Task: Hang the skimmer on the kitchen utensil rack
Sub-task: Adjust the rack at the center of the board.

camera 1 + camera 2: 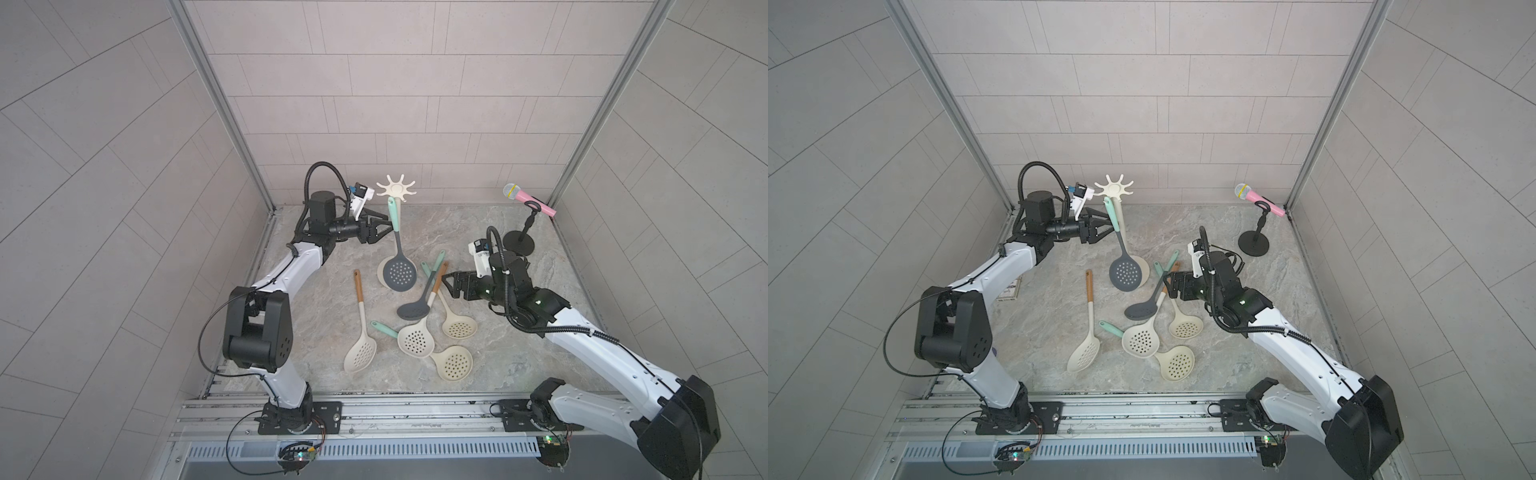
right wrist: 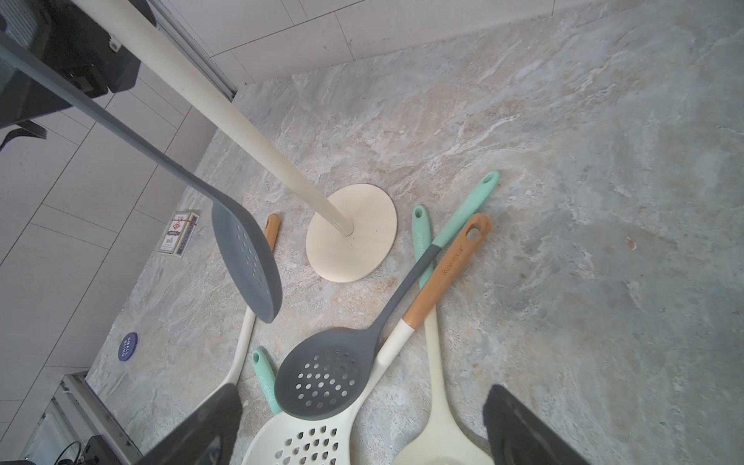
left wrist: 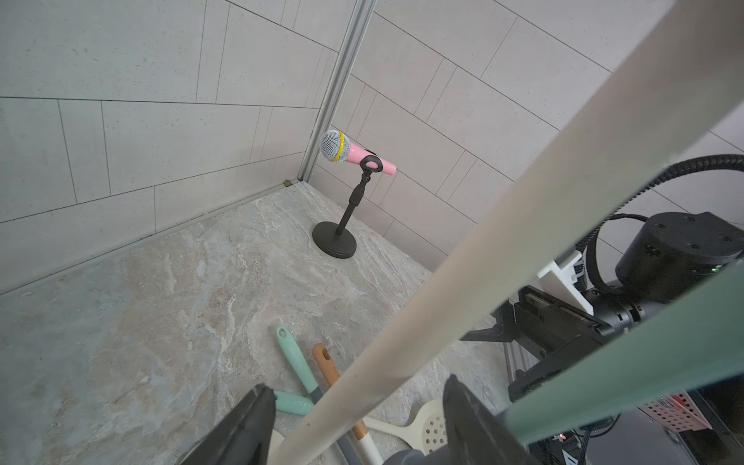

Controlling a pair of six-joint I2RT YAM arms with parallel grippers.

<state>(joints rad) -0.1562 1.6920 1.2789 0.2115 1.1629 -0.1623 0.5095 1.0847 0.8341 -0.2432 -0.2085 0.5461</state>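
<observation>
The kitchen utensil rack (image 1: 395, 190) (image 1: 1113, 189) stands at the back, a cream pole (image 3: 483, 249) on a round base (image 2: 362, 241). A dark grey skimmer (image 1: 400, 272) (image 1: 1124, 274) (image 2: 245, 261) hangs from one hook by its mint handle (image 3: 644, 362). My left gripper (image 1: 386, 226) (image 1: 1106, 224) (image 3: 358, 384) is open right beside that handle, gripping nothing; the pole shows between its jaws. My right gripper (image 1: 445, 286) (image 1: 1169, 284) (image 2: 362, 426) hovers open and empty over several skimmers lying on the table, among them a dark grey one (image 1: 419, 299) (image 2: 326, 378).
A pink microphone (image 1: 528, 199) sits on a short black stand (image 1: 519, 244) (image 3: 335, 241) at the back right corner. A card box (image 2: 178, 233) and a blue disc (image 2: 127, 346) lie by the left wall. A cream skimmer with an orange handle (image 1: 360, 328) lies apart on the left.
</observation>
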